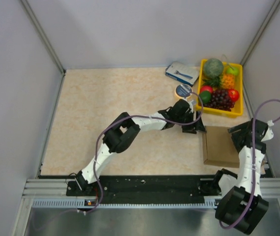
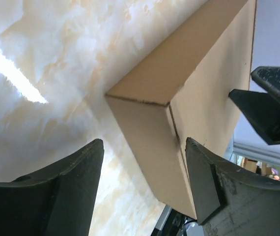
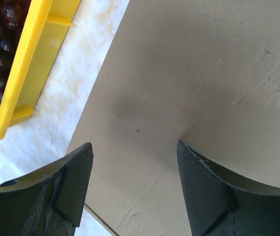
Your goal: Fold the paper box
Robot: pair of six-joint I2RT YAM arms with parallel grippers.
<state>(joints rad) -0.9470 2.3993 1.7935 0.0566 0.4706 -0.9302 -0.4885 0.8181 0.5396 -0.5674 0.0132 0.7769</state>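
Left end effector, jaws apart, brackets the paper box at its 10 o'clock corner; right end effector, also apart, over the top; I'd pinch the wall squarely.

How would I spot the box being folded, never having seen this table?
Look to the table's far right corner for the yellow fruit tray. On its near side lies the paper box: plain brown cardboard, unlike the small blue-and-white carton left of the tray.

Bare table gives open passage across the left and centre. On the right, the paper box blocks the near side, a yellow fruit tray just beyond, and a blue-and-white carton farther back.
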